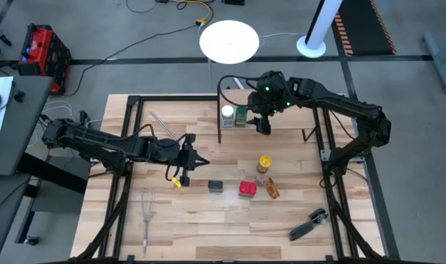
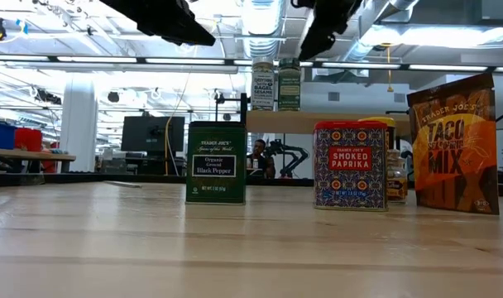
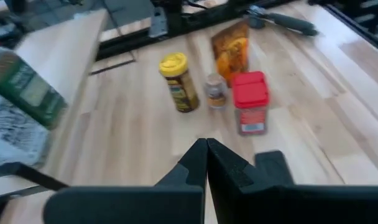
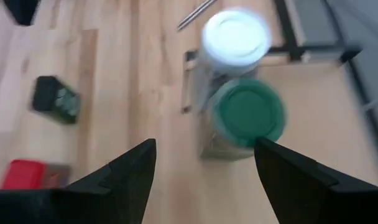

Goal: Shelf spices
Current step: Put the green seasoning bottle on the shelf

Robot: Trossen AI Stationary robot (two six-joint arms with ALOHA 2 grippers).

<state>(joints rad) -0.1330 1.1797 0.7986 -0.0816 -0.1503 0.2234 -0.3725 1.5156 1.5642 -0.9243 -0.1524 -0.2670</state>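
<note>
Left gripper [image 1: 201, 162] pressed together, idle mid-table. Black pepper tin [image 1: 216, 186], paprika tin [image 1: 246, 189], yellow-capped jar [image 1: 264, 162], taco mix [image 1: 272, 191] on table. White-capped [image 1: 227, 113], green-capped jar [image 1: 241, 116] on shelf [image 1: 282, 121]. Right gripper [image 1: 262, 126] spread, probably just clear; lift straight, avoid nudging jars.

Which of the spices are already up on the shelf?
The white-capped jar and green-capped jar, side by side on the shelf; the others stand on the table.

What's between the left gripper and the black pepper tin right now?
Nothing visible. The left gripper, fingers shut, hovers beside the black pepper tin, with only bare table between them. The paprika tin lies beyond it.
</note>
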